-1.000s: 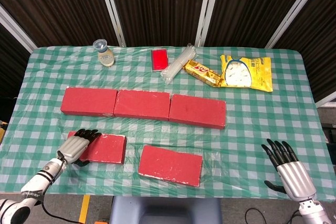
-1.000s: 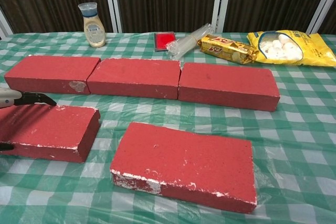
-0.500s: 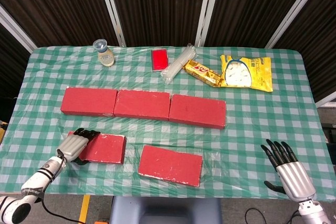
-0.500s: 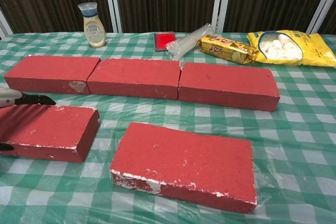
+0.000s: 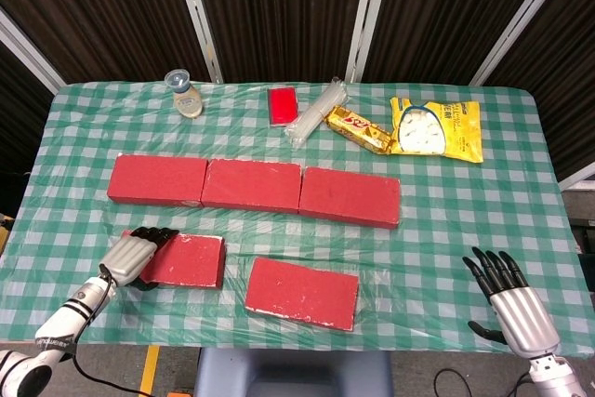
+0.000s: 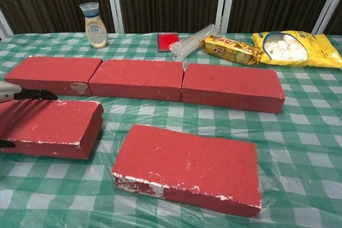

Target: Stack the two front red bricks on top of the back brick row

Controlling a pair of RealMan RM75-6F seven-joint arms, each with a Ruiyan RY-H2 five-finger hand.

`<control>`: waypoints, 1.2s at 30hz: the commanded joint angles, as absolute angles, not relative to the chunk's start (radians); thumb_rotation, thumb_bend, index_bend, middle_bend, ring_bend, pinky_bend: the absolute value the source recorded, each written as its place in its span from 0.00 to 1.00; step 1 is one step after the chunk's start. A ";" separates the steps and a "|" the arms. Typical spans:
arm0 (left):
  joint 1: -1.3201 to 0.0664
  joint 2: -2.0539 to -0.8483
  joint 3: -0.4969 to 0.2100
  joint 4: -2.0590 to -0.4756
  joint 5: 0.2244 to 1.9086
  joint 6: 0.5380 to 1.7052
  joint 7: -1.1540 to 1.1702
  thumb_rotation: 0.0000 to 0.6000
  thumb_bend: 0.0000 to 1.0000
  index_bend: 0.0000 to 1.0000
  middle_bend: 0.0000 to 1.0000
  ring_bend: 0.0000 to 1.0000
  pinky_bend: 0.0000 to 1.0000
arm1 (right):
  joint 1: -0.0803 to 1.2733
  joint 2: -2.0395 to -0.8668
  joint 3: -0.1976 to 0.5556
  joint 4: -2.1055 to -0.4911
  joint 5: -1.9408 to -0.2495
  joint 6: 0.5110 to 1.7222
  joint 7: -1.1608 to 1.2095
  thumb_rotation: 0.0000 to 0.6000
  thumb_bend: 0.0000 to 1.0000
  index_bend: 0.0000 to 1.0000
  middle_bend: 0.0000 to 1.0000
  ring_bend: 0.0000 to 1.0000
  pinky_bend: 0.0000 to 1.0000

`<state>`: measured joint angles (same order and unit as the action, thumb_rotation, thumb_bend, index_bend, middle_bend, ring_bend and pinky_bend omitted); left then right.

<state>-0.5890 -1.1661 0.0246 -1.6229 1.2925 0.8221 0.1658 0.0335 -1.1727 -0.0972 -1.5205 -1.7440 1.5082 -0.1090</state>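
Two chalky-edged rectangular red bricks (image 6: 187,166) in front

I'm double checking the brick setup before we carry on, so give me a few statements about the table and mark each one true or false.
1. Three red bricks form the back row, end to end. True.
2. A front brick already lies on the back row. False: both the front left brick and the front right brick are in front of it, not on top.
3. The left hand grips the front left brick's left end. True.
4. The right hand holds the front right brick. False: it is open, off to the right.
5. The yellow snack bag sits behind the row. True.
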 commanded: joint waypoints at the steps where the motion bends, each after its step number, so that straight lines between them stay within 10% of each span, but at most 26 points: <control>1: -0.589 -1.135 0.013 -1.666 1.306 0.848 0.177 1.00 0.31 0.05 0.63 0.62 0.51 | 0.034 -1.172 -0.097 -1.521 -1.743 1.506 -0.108 1.00 0.06 0.00 0.00 0.00 0.00; 18: -0.832 -1.127 -0.167 -1.660 0.995 0.693 0.303 1.00 0.31 0.06 0.63 0.62 0.51 | 0.052 -1.165 -0.064 -1.533 -1.672 1.463 -0.104 1.00 0.06 0.00 0.00 0.00 0.00; 36: -1.081 -1.343 -0.149 -1.239 0.777 0.466 0.275 1.00 0.31 0.07 0.63 0.62 0.50 | 0.042 -1.172 -0.038 -1.536 -1.609 1.461 -0.138 1.00 0.06 0.00 0.00 0.00 0.00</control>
